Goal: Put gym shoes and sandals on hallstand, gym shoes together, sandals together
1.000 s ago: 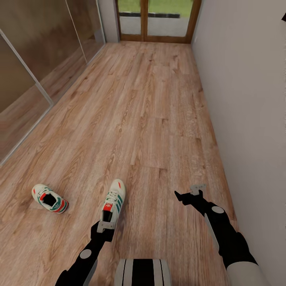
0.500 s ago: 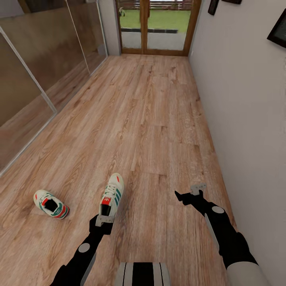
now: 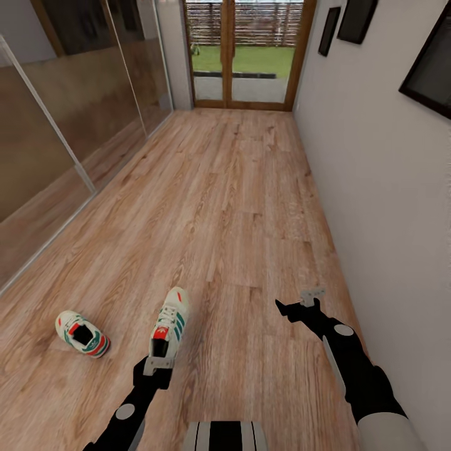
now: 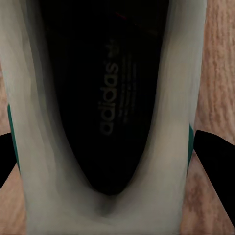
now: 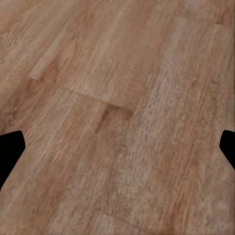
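— Gym shoe [image 3: 168, 324] status? Is the left gripper [image 3: 156, 365] on it?

— Yep, at the heel — its fingers [image 4: 214, 155] sit on either side of the shoe, pinching it. Right gripper [image 3: 299, 306] is spread wide over bare corridor floor [image 3: 238, 213].

— And the other gym shoe [image 3: 82, 334]?

— Lying on the planks off to the left, well apart. Glass doors [image 3: 244, 53] at the far end.

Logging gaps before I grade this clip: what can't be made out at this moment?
- Left hand, head view: it sits at the heel of the nearer gym shoe; contact unclear. The left wrist view shows dark fingertips flanking the heel; grip unconfirmed.
- Farther gym shoe, head view: underside hidden.
- Wall frame, head view: cut by the picture's edge.
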Robot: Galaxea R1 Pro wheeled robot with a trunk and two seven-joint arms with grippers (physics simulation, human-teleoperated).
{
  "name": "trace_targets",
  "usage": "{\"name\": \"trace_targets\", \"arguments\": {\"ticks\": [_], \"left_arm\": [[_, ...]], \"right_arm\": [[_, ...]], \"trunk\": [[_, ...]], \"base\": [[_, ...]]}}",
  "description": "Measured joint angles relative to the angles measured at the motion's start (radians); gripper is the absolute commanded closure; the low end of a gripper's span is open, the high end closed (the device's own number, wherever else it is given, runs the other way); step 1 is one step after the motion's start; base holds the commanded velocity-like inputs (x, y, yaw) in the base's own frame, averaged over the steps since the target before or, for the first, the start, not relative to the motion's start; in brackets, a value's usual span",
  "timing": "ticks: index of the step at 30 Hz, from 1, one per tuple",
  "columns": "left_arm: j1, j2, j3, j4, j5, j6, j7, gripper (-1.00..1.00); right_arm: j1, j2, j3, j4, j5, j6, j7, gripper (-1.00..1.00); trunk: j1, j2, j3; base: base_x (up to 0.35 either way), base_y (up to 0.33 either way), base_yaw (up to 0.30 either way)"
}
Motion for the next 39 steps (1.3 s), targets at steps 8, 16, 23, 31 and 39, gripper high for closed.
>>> {"name": "trace_targets", "arguments": {"ticks": [8,16,23,31,39], "left_arm": [[0.019,0.002,0.052,0.010,0.004,-0.029,0.004,1.00],[0.040,0.004,0.076,0.037,0.004,-0.049,0.005,1.00],[0.090,0.006,0.080,0.064,0.005,-0.148,0.005,1.00],[0.152,0.007,0.081,0.057,0.025,-0.205,0.005,1.00],[0.217,0.007,0.080,0.054,0.039,-0.261,0.005,1.00]], "right_arm": [[0.000,-0.002,-0.001,0.001,0.001,-0.001,-0.001,-1.00],[0.012,-0.010,-0.002,0.007,0.019,-0.001,-0.002,-1.00],[0.126,-0.013,-0.006,0.020,0.082,-0.056,-0.038,-1.00],[0.292,-0.005,-0.024,0.156,0.088,-0.333,-0.152,-1.00],[0.322,-0.011,-0.227,0.471,0.091,-0.648,-0.162,-1.00]], "trunk": [[-0.004,0.002,0.044],[-0.007,0.004,0.087],[-0.010,0.005,0.125],[-0.014,0.007,0.168],[-0.044,0.063,0.206]], "base": [[0.000,0.000,0.000],[0.000,0.000,0.000],[0.000,0.000,0.000],[0.000,0.000,0.000],[0.000,0.000,0.000]]}}
